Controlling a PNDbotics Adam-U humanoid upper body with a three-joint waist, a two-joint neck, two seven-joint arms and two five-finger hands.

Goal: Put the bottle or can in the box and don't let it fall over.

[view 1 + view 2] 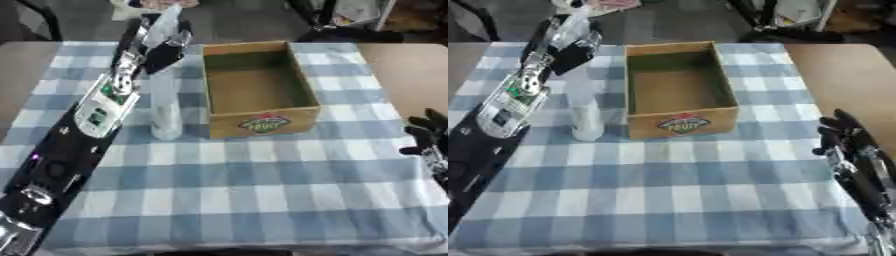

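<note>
**Bottle upright beside the box, left robot hand at its top**

I see the bottle standing upright on the checked cloth, just left of the box and near its front left corner. It's clear plastic, pale, base on the cloth. It looks close to the box wall but I can't tell if they touch. It is outside the box.

My left arm comes in from the lower left and runs diagonally up across the cloth. Left robot hand is at the upper part of the bottle, dark fingers curled round the neck area. Something pale and clear sticks up above the fingers; I read it as the top of the bottle but can't make it out well.

The box is brown cardboard, open at the top, long side running away from me, inside bare. There's a round red and green label on the near face. It sits on the cloth roughly at centre, toward the far half.

Right robot hand is at the right edge, off the cloth edge over the bare desk, fingers pointing left and relaxed, spread apart, holding nothing. It's well apart from both box and bottle.

The cloth is blue and white, covering most of the desk.
</note>
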